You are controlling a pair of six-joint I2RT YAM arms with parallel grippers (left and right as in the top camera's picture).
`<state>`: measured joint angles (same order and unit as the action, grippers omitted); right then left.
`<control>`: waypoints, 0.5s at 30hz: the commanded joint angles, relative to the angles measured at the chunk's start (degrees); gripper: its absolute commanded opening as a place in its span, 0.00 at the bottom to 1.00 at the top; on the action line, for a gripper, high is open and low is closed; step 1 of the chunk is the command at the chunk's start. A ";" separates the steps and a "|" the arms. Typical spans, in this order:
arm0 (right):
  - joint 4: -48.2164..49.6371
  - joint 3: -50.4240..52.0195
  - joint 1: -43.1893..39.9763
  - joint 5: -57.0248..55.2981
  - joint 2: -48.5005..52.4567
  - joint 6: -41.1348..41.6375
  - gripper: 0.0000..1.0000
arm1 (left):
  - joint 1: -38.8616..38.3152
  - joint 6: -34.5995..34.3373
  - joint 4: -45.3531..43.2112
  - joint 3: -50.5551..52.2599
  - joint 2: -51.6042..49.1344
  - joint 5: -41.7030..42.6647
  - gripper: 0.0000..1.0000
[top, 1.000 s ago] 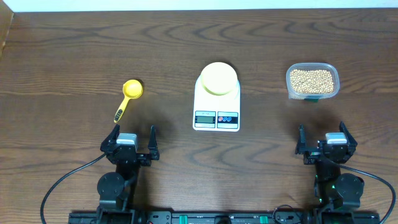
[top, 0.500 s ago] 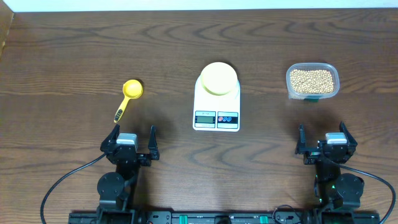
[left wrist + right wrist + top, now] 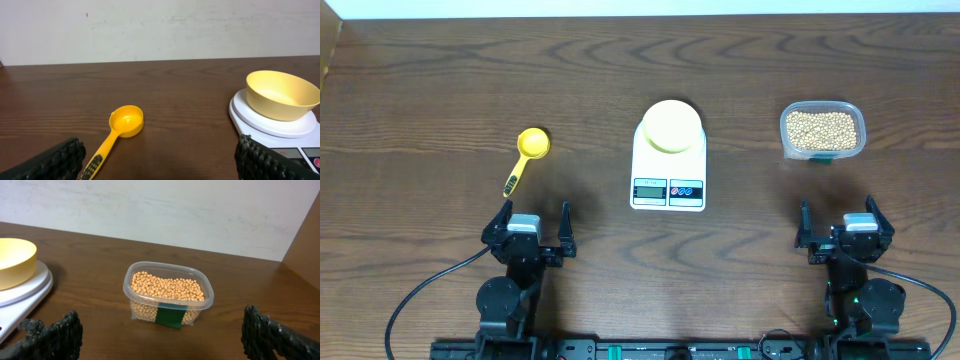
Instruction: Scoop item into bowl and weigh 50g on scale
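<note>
The tan beans (image 3: 823, 129) fill a clear plastic container (image 3: 860, 137) at the right; they also show in the right wrist view (image 3: 167, 288). The pale yellow-green bowl (image 3: 671, 125) sits empty on the white scale (image 3: 668, 188), seen too in the left wrist view (image 3: 281, 94). A yellow scoop (image 3: 527, 153) lies on the table at the left, in front of my left gripper in its wrist view (image 3: 122, 129). My left gripper (image 3: 535, 228) is open and empty near the front edge. My right gripper (image 3: 840, 230) is open and empty, in front of the container.
The dark wooden table (image 3: 440, 80) runs to a pale wall behind. Arm bases and black cables (image 3: 420, 295) sit along the front edge.
</note>
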<state>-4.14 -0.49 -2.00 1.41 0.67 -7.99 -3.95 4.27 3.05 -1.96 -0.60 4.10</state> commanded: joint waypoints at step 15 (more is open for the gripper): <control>-0.15 0.17 0.50 -0.63 -0.24 -0.44 0.99 | 0.00 0.37 0.72 1.73 0.26 -0.92 0.98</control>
<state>-4.16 -0.49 -2.00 1.43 0.67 -8.01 -3.95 4.32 3.05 -1.96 -0.60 3.90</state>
